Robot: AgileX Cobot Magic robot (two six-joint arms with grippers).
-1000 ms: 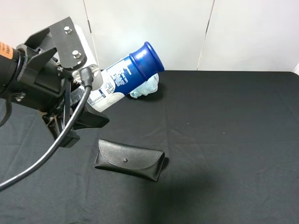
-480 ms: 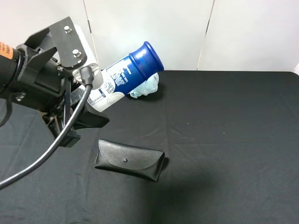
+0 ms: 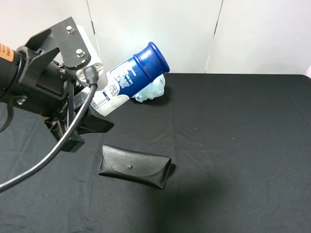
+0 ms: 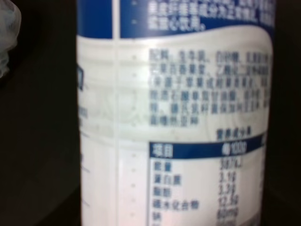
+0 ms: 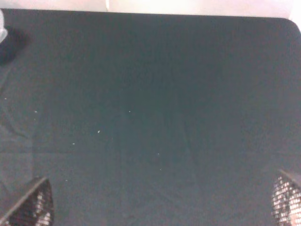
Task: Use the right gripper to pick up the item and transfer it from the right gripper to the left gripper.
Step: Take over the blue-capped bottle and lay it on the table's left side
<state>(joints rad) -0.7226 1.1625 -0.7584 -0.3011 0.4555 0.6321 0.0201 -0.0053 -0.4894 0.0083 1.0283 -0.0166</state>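
The item, a white bottle (image 3: 129, 80) with a dark blue cap and blue label, is held tilted in the air at the left, cap pointing up and right. My left gripper (image 3: 93, 103) is shut on its lower end, well above the table. In the left wrist view the bottle's printed label (image 4: 174, 117) fills the picture. My right gripper (image 5: 157, 203) is out of the exterior high view. In the right wrist view its two fingertips (image 5: 29, 205) stand wide apart, open and empty over bare black cloth.
A flat black glasses case (image 3: 135, 166) lies on the black tablecloth (image 3: 233, 136) at the front left of centre. A pale blue mesh pouf (image 3: 153, 91) sits at the back behind the bottle, and it also shows in the left wrist view (image 4: 7, 33).
The left gripper and the bottle have hardly moved. The right gripper has moved sideways and turned; nothing on the table has moved.
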